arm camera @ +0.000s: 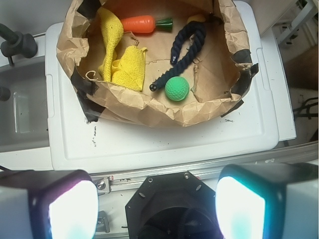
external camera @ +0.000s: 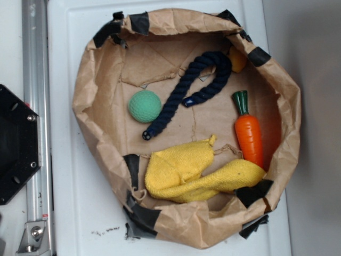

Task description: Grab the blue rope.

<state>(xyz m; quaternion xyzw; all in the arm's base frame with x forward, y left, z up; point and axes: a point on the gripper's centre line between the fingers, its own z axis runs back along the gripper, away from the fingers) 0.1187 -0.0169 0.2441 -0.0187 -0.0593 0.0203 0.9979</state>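
Note:
The blue rope (external camera: 193,88) is a thick navy twisted cord bent into a hook, lying inside a brown paper bag (external camera: 90,90); one capped end rests beside a green ball (external camera: 145,105). In the wrist view the blue rope (arm camera: 183,50) lies far ahead in the bag. My gripper (arm camera: 156,206) hangs well back from the bag, above the black robot base (arm camera: 172,209). It is open, its two pale pads wide apart with nothing between them. The exterior view does not show the gripper.
In the bag also lie an orange toy carrot (external camera: 249,133), a yellow cloth (external camera: 194,173) and a small yellow-orange item (external camera: 237,60) at the back. The bag sits on a white lid (arm camera: 164,144). A metal rail (external camera: 34,80) and the black base plate (external camera: 16,144) stand at the left.

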